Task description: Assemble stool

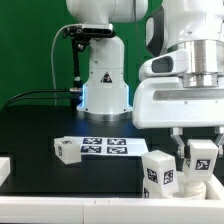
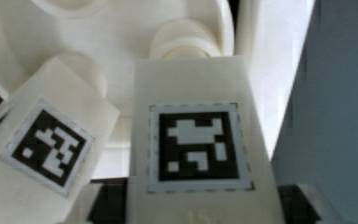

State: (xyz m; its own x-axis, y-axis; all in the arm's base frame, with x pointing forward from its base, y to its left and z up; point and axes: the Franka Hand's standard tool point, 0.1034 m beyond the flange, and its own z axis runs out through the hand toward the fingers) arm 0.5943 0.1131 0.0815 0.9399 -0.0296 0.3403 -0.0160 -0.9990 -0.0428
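Observation:
My gripper [image 1: 197, 163] is shut on a white stool leg [image 1: 203, 155] with a black-and-white tag, at the exterior view's right near the table's front. In the wrist view this leg [image 2: 197, 130] fills the middle, and my gripper [image 2: 197, 206] has a dark finger [image 2: 309, 203] against each side of it. Its far end [image 2: 185, 45] reaches the white rounded seat [image 2: 78, 45]. A second tagged leg [image 1: 160, 172] stands close beside it and also shows in the wrist view [image 2: 51, 135]. A third leg [image 1: 67, 150] lies on the black table at the left.
The marker board [image 1: 108, 146] lies flat in the middle of the black table [image 1: 60, 125]. The robot's white base [image 1: 104, 80] stands behind it with a black cable. A white object [image 1: 4, 170] sits at the left edge. A white rim [image 1: 90, 205] runs along the front.

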